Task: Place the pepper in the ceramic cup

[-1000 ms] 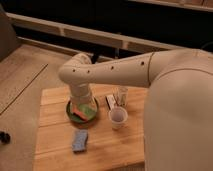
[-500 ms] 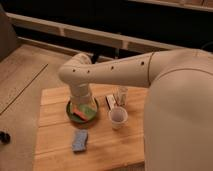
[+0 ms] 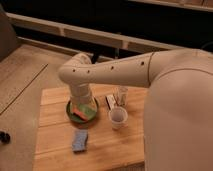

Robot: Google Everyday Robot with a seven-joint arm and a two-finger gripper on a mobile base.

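Observation:
The pepper (image 3: 77, 110), a small orange-red piece, lies in the left half of a green bowl (image 3: 69, 113) on the wooden table. My arm comes in from the right and bends down over this bowl. The gripper (image 3: 85, 104) hangs well above the bowl and the pepper, and its tip is hidden by the wrist. The ceramic cup (image 3: 118, 118), plain white with a round rim, stands upright to the right of the bowl, apart from it.
A clear glass-like container (image 3: 120, 95) stands behind the cup, with a small white item (image 3: 110, 102) beside it. A blue-grey sponge (image 3: 80, 141) lies in front of the bowl. The wooden table (image 3: 52, 135) ends at the left over a tan floor.

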